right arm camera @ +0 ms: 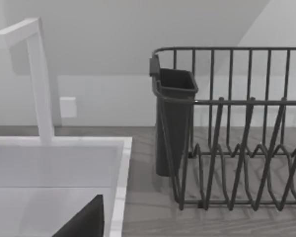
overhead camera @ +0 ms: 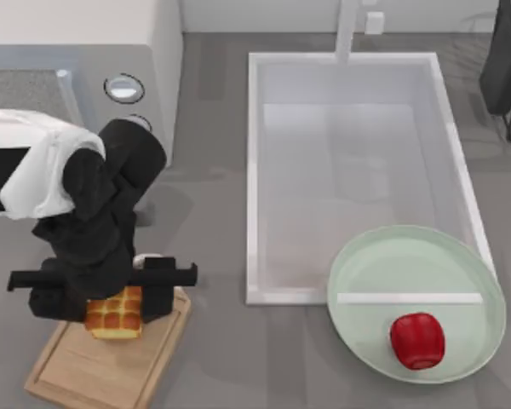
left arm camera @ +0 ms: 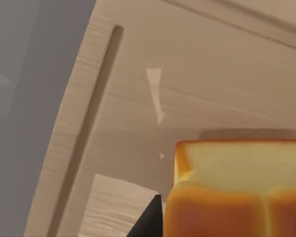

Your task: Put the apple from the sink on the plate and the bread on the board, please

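In the top view my left arm reaches in from the left edge and bends down toward the lower left of the frame, white upper casing leading to black links. Its left claw (overhead camera: 112,300) hangs straight down over the bread (overhead camera: 115,314), with a black crossbar stretched sideways just above the loaf. The fingers flank the bread, but I cannot tell whether they press it or stand apart. In the left wrist view a dark fingertip (left arm camera: 150,219) sits right beside the bread's golden crust, low in the frame.

The bread rests on the board (overhead camera: 85,371), near its upper end, where the white looped handle (overhead camera: 147,257) peeks out. The board lies tilted at the lower left of the grey desk (overhead camera: 213,358).

My right arm is out of the top view; its claw's state cannot be told.

The apple (overhead camera: 417,340) sits on the plate (overhead camera: 366,281), toward its lower right part. The plate overlaps the lower right corner of the sink (overhead camera: 254,170), which fills the upper middle of the frame, its faucet (overhead camera: 347,30) at the top. A microwave (overhead camera: 85,64) stands in the upper left. The right wrist view shows a dark wire dish rack (right arm camera: 237,128) with a cup holder beside the sink's rim.
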